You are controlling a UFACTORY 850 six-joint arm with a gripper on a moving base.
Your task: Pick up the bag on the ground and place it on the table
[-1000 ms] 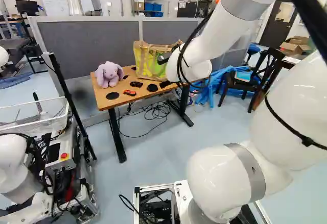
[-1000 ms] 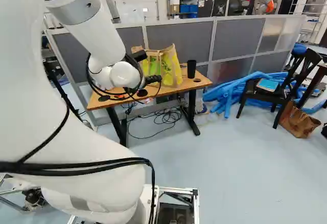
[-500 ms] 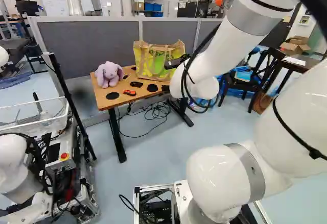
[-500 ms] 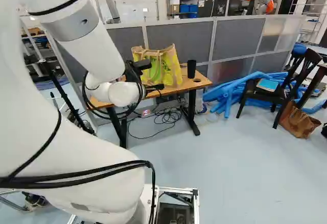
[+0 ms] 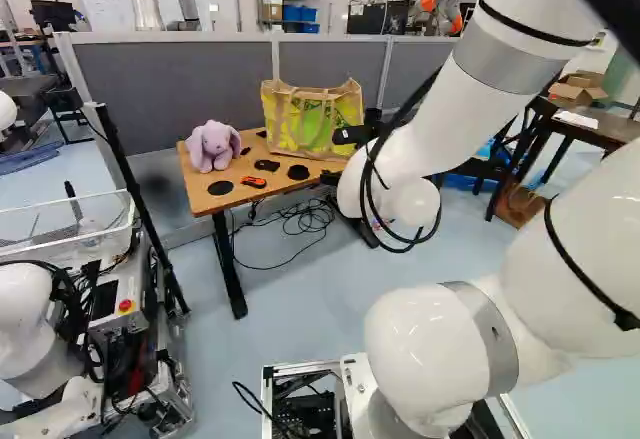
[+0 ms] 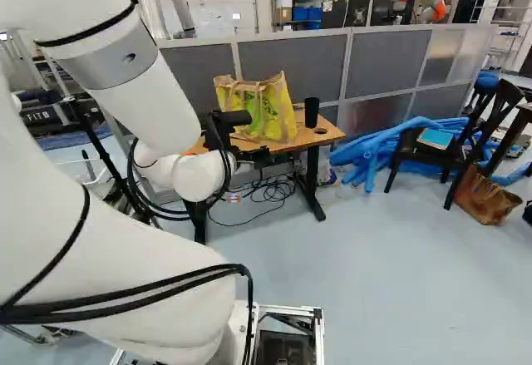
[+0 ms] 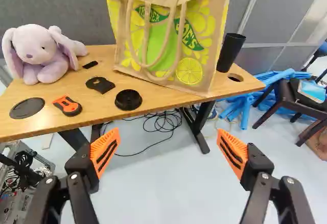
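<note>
My gripper [image 6: 256,157] is a dark shape before the table in the right base view, its fingertips hard to make out. In the wrist view the gripper [image 7: 167,142] is open, orange pads wide apart, nothing between them. Ahead of it, a tan tote bag [image 7: 200,66] with yellow-green print stands upright on the wooden table [image 7: 153,96], handles hanging down its front. The same bag [image 5: 345,109] shows in the left base view, apart from the gripper. A brown bag [image 6: 486,199] lies on the floor by a dark chair.
A plush rabbit [image 7: 43,53], an orange-black tool [image 7: 67,105], black discs and a black cup [image 7: 231,52] share the tabletop. Cables [image 7: 163,124] lie beneath it. Blue tubes [image 6: 378,153] lie beside it. Another robot [image 5: 30,329] stands at the left base view's left.
The arm has drawn back from the tote bag, moving rightward in the left base view and a little leftward in the right base view. The tote bag and base have stayed put.
</note>
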